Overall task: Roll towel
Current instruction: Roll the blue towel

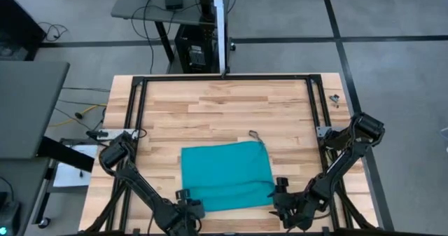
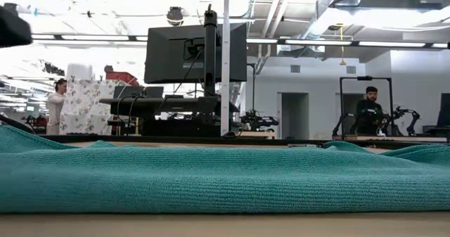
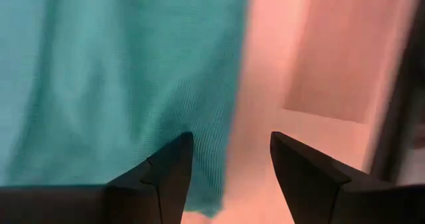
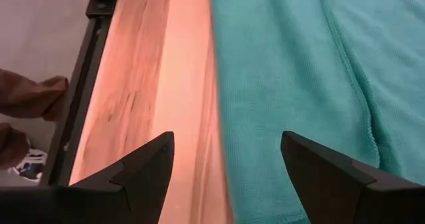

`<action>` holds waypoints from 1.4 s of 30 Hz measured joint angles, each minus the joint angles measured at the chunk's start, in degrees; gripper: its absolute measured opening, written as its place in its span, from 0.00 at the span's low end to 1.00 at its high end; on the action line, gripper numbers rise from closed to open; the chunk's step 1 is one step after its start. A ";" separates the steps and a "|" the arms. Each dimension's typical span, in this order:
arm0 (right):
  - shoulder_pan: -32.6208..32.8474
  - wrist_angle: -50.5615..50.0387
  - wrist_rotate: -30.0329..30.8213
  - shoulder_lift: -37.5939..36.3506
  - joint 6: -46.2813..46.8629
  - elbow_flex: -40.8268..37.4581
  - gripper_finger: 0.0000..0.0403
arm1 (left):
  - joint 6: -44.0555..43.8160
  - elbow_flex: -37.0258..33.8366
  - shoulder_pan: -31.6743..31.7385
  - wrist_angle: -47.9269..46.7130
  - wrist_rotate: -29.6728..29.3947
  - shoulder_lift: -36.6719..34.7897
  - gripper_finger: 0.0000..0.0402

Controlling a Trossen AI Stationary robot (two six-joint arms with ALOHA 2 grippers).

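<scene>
Two open grippers, left [image 1: 187, 206] and right [image 1: 280, 199], flank the limp, light teal towel [image 1: 227, 174]; its near corners look best to pinch.

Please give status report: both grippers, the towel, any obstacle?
Left gripper open at towel's near left corner. Right gripper open at near right corner. Towel flat, unrolled. Nothing in the way.

Two dark, near-black jointed robot arms, left arm [image 1: 136, 183] and right arm [image 1: 343, 159] built of slim straight links between bulkier rounded joints, blocky black wrist housings, each wrist ending in two matte black wedge-shaped fingers [image 4: 143, 174] tapering to blunt pointed tips, smooth faceted surfaces.
</scene>
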 joint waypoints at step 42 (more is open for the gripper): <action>-1.79 0.30 -0.13 -0.02 3.39 0.00 0.67 | -8.05 -5.41 2.50 5.59 3.66 -2.72 0.46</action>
